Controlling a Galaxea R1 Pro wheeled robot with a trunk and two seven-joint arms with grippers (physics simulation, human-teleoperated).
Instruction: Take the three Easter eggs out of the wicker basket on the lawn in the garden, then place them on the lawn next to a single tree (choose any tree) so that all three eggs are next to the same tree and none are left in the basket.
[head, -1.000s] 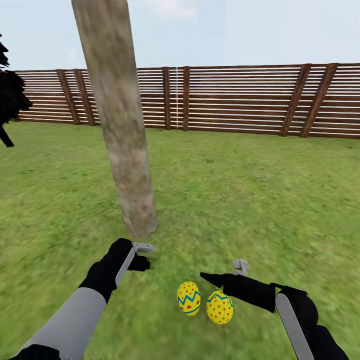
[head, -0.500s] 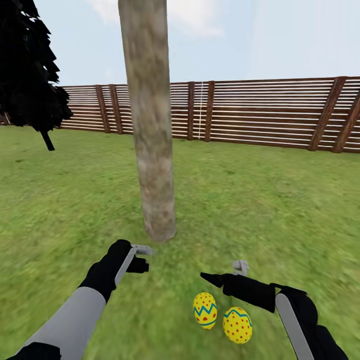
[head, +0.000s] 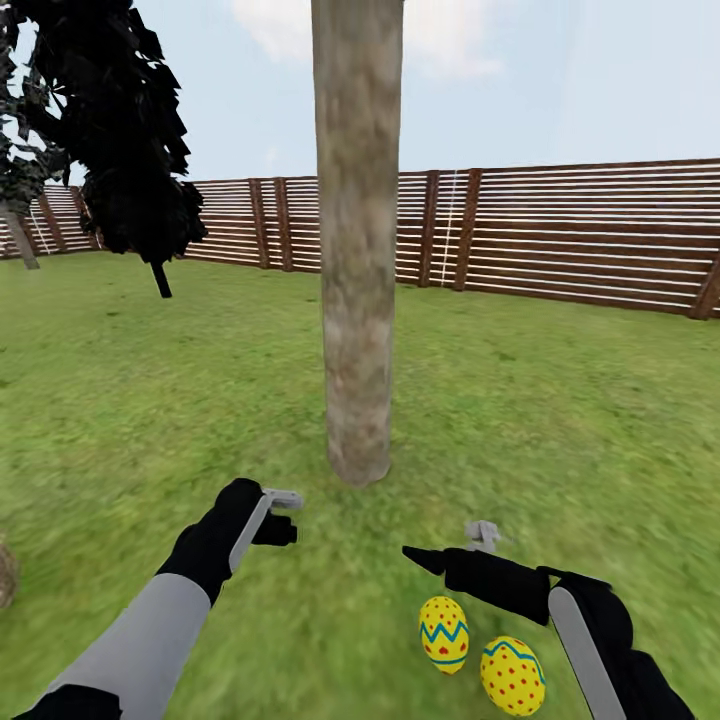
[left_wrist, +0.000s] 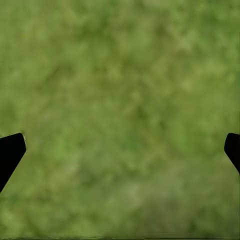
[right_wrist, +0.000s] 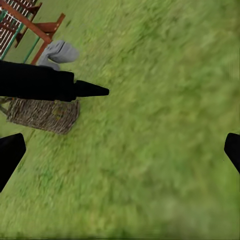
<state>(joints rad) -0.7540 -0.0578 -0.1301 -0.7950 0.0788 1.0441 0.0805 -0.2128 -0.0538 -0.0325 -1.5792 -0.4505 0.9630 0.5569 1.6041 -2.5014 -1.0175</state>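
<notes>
Head view: two eggs (head: 443, 634) (head: 512, 675) lie on grass (head: 560, 430) near the tree (head: 357, 300) — placed as required — while left gripper (left_wrist: 120, 150) and right gripper (right_wrist: 120, 150) gape wide, empty, basket (right_wrist: 45, 115) apart.

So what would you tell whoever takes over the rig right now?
Left gripper: open, empty, over grass.
Right gripper: open, empty, over grass.
Two eggs lie on the lawn close to the tree.
Basket stands off on the grass near a wooden frame; its inside can't be seen, and the third egg is not in sight.
Left: find the third egg, probably in the basket, and set it by the same tree.
</notes>
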